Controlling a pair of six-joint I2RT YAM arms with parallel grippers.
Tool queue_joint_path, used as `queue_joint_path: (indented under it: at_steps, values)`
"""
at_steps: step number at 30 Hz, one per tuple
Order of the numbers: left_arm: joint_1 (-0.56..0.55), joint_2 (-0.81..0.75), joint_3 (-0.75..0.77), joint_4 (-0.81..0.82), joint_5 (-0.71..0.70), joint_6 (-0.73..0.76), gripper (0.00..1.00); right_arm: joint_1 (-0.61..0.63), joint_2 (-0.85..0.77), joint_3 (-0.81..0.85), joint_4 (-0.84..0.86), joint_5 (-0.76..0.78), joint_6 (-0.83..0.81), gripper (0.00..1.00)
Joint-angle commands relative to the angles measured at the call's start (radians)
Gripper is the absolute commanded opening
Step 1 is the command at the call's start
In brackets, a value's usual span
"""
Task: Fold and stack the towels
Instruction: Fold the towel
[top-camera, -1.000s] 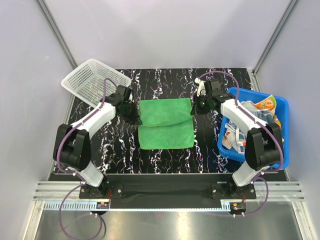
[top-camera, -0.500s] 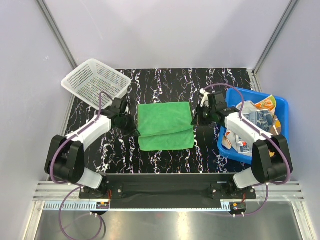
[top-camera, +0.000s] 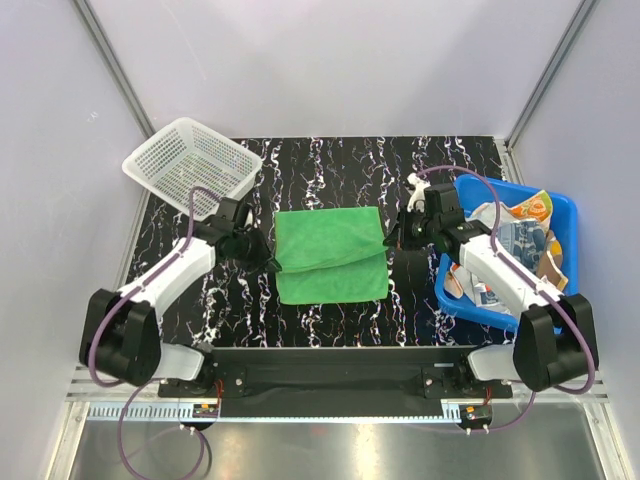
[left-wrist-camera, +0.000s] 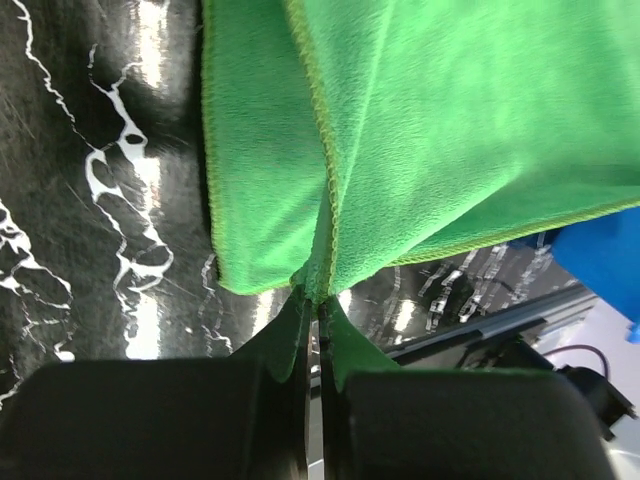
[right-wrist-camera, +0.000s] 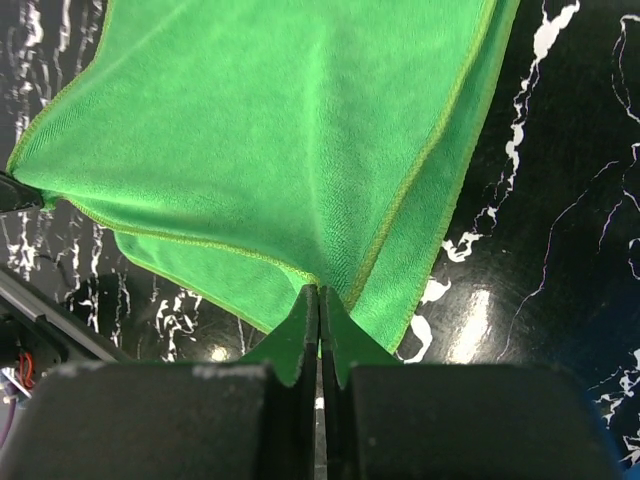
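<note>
While the left gripper (top-camera: 272, 263) was squeezed tight on its left corner and the right gripper (top-camera: 391, 240) was squeezed tight on its right corner, the green towel (top-camera: 330, 255) sat in the middle of the black tabletop (top-camera: 330, 165). It was soft and fuzzy, with a stitched edge. Its long side ran from left to right. One layer was held a bit above the layer lying flat below.

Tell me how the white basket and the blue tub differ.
The white basket has open mesh walls; the blue tub has solid ones. The basket sits at the table's far left corner, the tub along its right edge. The tub holds crumpled wrappers; I see none in the basket. Both are rectangular, open-topped containers.
</note>
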Motion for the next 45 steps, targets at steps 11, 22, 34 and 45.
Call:
queue_joint_path:
  at_steps: [11,22,34,45]
  values:
    - [-0.073,-0.102,-0.182,0.104,-0.005,-0.072,0.00,-0.001,-0.106,-0.188,0.056,-0.017,0.143,0.00]
    - [-0.162,-0.159,-0.269,0.103,-0.044,-0.091,0.38,-0.001,-0.165,-0.242,-0.117,0.097,0.229,0.34]
    - [-0.162,-0.110,-0.214,0.147,-0.109,-0.006,0.47,0.048,-0.020,-0.165,-0.165,0.224,0.313,0.36]
    - [-0.134,0.039,-0.173,0.150,-0.187,0.043,0.28,0.118,0.090,-0.099,-0.178,0.341,0.339,0.35]
